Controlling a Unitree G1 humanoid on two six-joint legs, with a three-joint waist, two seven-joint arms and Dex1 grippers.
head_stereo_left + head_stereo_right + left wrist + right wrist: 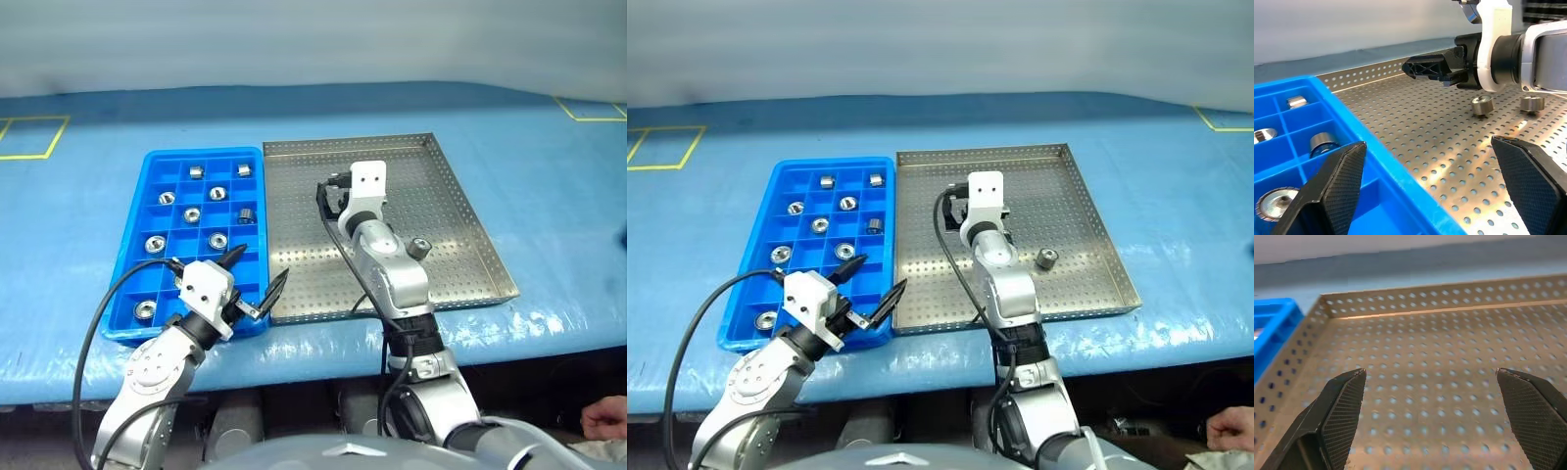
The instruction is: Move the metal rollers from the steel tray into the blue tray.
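The blue tray (253, 211) lies left of the steel tray (460, 211), their long sides touching. Several metal rollers sit in the blue tray's compartments, one of them (217, 240) near the middle. On the steel tray's perforated floor a roller (419, 248) lies beside my right forearm. The left wrist view shows two rollers (1482, 105) (1531, 103) there. My left gripper (257, 272) is open and empty over the blue tray's near right corner. My right gripper (1430, 373) hovers open and empty over the steel tray's far half, its fingers (1427, 67) pointing towards the far rim.
Both trays rest on a blue-covered table (549, 176) marked with yellow tape (29, 137). A person's hand (607, 416) shows below the table's near edge at the right.
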